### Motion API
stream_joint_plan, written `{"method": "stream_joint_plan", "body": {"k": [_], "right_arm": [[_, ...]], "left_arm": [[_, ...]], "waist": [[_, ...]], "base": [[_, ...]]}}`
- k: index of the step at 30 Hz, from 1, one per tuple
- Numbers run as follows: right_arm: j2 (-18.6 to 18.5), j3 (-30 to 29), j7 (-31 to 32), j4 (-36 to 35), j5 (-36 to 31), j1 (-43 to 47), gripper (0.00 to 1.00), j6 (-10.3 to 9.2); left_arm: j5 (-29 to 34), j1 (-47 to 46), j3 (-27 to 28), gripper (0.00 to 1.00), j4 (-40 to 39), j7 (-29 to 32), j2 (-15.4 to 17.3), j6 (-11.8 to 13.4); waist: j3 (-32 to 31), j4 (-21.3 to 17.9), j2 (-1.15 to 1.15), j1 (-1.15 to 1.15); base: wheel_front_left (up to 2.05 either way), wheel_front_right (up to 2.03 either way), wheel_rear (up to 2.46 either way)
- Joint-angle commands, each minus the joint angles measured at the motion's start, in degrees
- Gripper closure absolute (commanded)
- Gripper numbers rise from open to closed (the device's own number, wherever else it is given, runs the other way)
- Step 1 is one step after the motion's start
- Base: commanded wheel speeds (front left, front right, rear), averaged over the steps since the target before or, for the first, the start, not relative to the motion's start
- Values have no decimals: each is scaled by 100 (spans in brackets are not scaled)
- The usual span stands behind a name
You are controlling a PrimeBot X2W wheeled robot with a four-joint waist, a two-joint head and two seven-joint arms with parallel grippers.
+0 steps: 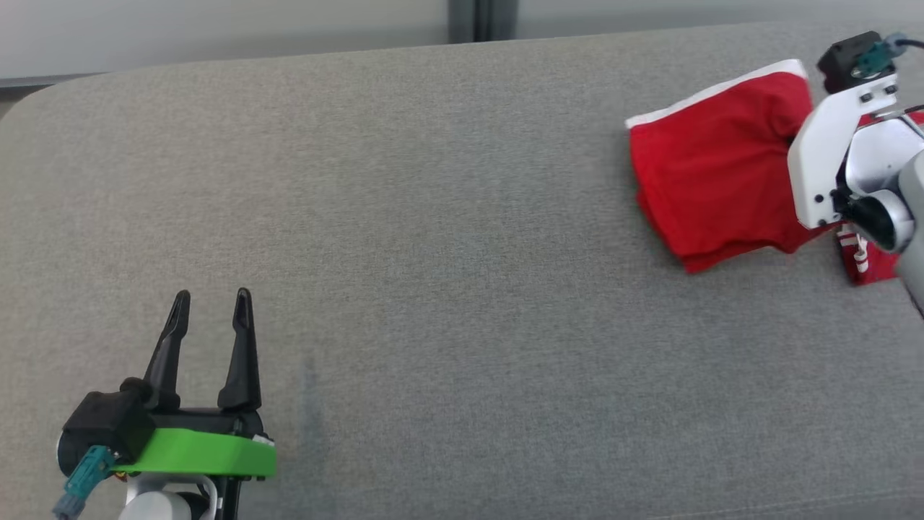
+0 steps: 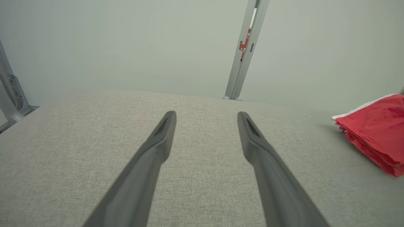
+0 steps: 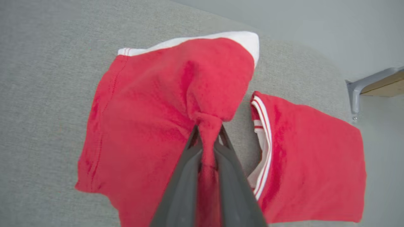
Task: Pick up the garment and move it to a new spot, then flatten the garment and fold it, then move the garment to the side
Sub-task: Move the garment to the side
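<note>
Pinching a bunched ridge of the red garment [image 3: 142, 104], your right hand [image 3: 208, 132] had its fingers clamped together on the cloth, and layers sagged off either side. By the look of it, the step was the carry to the side. It called for a lift high enough to clear the trailing layers, then slow, level travel, since a one-point pinch could spill the fold open. A striped-trim flap [image 3: 303, 157] lay just beside; you couldn't tell whether it joined underneath. Your left hand [image 1: 213, 300] rested with fingers apart and held nothing, well away from the garment at the far right of the grey bench [image 1: 433, 253].
</note>
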Motion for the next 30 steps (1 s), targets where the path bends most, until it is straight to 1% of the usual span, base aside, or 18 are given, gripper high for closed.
{"method": "stream_joint_plan", "body": {"k": [1,3,6,9,12,15,19,22,26,27,28,29,30], "right_arm": [[-154,75,-27,-117,43,-63,100,-12],[-471,216,-38,-262,111,-86,100,-12],[-946,380,-179,-409,-39,-175,100,-12],[-1275,501,-434,-379,-196,-202,100,-12],[-1494,520,-812,-292,-357,-275,100,-12],[-1619,467,-1156,-155,-538,-315,100,-12],[-1988,343,-1476,63,-903,-331,100,-13],[-2185,100,-1701,261,-1051,-208,100,-12],[-2252,-360,-1977,524,-1277,-25,100,-13],[-2243,-427,-2022,568,-1355,30,98,-12],[-2215,-547,-2079,637,-1435,105,57,-12],[-2186,-686,-2135,710,-1498,131,0,-13],[-2115,-798,-2202,760,-1594,208,0,-12]], "left_arm": [[34,-11,-9,0,-23,3,53,-14],[24,-94,-47,0,-50,3,82,-14],[21,-197,-103,0,-84,3,162,-14],[-10,-293,-141,0,-114,3,239,-14],[-39,-419,-201,0,-153,3,331,-14],[-40,-540,-265,0,-198,3,420,-14],[-35,-718,-325,0,-332,3,522,-14],[-18,-804,-317,0,-449,3,580,-14],[-4,-846,-289,0,-568,3,616,-14],[-1,-849,-290,0,-575,3,620,-14],[5,-858,-290,0,-582,3,627,-14],[11,-868,-290,0,-581,3,634,-14],[9,-881,-297,0,-563,3,632,-14]], "waist": [[11,-398,0,0],[93,-477,0,0],[257,-566,0,0],[459,-579,0,0],[726,-540,0,0],[971,-456,0,0],[1332,-286,0,0],[1525,-197,0,0],[1665,-176,0,0],[1675,-176,0,0],[1681,-181,0,0],[1681,-187,0,0],[1660,-198,0,0]], "base": [[0,0,0],[0,0,0],[0,0,0],[0,0,0],[0,0,0],[0,0,0],[0,0,0],[0,0,0],[0,0,0],[0,0,0],[0,0,0],[0,0,0],[0,0,0]]}}
